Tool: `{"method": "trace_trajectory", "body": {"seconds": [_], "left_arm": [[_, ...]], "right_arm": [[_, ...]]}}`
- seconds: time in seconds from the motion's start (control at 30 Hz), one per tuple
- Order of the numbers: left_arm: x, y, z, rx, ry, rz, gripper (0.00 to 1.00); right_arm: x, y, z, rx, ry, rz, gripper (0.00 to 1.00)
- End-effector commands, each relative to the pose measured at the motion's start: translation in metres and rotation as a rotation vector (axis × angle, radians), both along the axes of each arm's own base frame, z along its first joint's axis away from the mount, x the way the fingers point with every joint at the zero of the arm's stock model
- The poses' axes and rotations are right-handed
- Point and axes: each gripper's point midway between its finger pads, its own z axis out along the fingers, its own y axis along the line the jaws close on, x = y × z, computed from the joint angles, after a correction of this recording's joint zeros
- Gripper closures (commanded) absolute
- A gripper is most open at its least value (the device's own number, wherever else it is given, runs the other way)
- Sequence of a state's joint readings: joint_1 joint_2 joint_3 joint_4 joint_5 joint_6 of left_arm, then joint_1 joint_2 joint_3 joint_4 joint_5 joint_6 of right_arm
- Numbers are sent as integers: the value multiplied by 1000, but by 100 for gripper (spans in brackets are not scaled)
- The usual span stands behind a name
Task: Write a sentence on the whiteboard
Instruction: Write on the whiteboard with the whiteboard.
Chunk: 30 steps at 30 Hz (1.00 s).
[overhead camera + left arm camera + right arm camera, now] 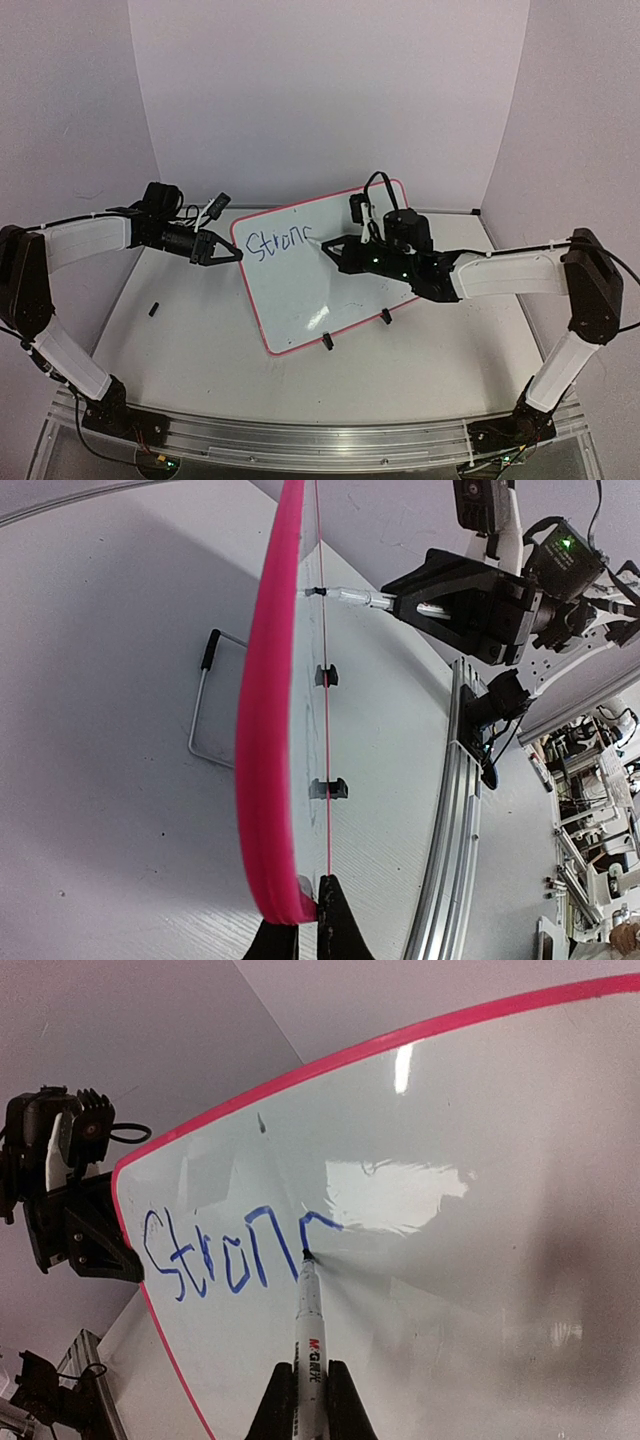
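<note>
Small black piece (155, 309) on white table (430, 350) — aluminium rail (300, 432) along front.

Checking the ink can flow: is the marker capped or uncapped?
Uncapped: the marker has its bare tip on the whiteboard, ending the blue lettering.

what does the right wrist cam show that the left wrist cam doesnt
Only the right wrist view shows the whiteboard face: blue lettering reading "Stron" plus an unfinished letter, with the marker tip touching it. Only the left wrist view shows the board edge-on, the wire stand behind it and two black clip feet. Both show the pink rim, the marker, the left gripper at the rim and the right gripper holding the marker.
</note>
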<state>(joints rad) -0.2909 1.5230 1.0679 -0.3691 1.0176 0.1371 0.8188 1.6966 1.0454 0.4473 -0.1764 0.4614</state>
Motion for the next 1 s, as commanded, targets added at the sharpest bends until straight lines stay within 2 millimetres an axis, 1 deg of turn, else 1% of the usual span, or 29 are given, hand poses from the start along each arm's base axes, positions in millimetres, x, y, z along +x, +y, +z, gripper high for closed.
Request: {"method": "trace_trajectory", "body": {"seconds": [0.0, 0.1, 0.3, 0.43, 0.6, 0.77, 0.97], "left_arm": [[10, -1, 19, 13, -142, -10, 100], [10, -1, 19, 15, -140, -8, 100], [9, -1, 20, 13, -141, -10, 100], [9, -1, 20, 13, -142, -9, 100], [9, -1, 20, 13, -142, -10, 100], [10, -1, 20, 13, -143, -10, 100], [10, -1, 19, 14, -142, -10, 100]], "right_arm": [[0, -11, 9, 12, -11, -34, 100], [5, -14, 12, 9, -27, -63, 100], [14, -12, 26, 16, -66, -83, 100], [16, -9, 31, 16, -79, -81, 100], [18, -5, 31, 17, -81, -74, 100], [18, -7, 27, 8, -77, -80, 100], [12, -10, 12, -4, -43, -72, 100]]}}
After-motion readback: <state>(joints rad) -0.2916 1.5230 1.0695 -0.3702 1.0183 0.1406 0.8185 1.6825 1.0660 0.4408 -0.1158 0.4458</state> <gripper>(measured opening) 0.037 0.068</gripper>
